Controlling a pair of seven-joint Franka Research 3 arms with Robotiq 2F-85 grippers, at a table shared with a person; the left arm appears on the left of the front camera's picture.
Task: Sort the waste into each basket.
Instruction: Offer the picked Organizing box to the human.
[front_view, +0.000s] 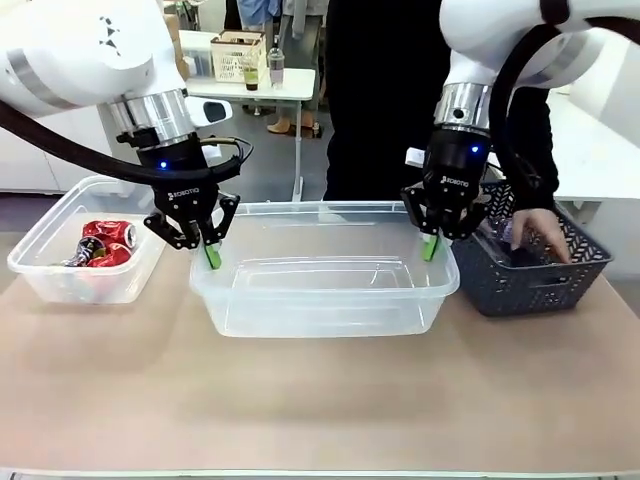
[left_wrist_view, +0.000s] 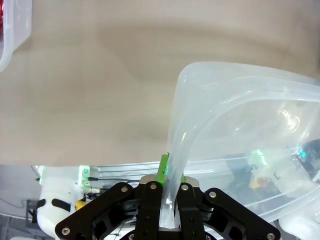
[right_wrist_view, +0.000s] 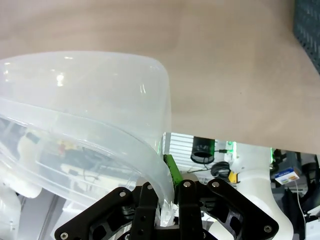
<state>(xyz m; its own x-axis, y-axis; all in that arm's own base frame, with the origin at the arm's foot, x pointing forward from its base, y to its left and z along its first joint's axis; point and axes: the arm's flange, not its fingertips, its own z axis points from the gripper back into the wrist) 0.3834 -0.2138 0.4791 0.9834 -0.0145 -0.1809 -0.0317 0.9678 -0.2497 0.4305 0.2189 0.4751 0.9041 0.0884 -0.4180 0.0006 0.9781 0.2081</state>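
Note:
A large clear plastic basket (front_view: 325, 290) is held up over the middle of the table with nothing in it. My left gripper (front_view: 211, 254) is shut on its left rim, and my right gripper (front_view: 430, 247) is shut on its right rim. In the left wrist view the green pads of the left gripper (left_wrist_view: 170, 187) pinch the thin clear wall (left_wrist_view: 240, 125). The right wrist view shows the right gripper (right_wrist_view: 167, 200) clamped on the wall (right_wrist_view: 100, 100) the same way. A smaller clear basket (front_view: 60, 275) at the left holds red-and-silver cans (front_view: 105, 243).
A dark grey lattice basket (front_view: 540, 275) stands at the right, with a person's hand (front_view: 540, 232) reaching into it among items I cannot make out. The person stands behind the table. Bare tabletop (front_view: 320, 400) lies in front of the baskets.

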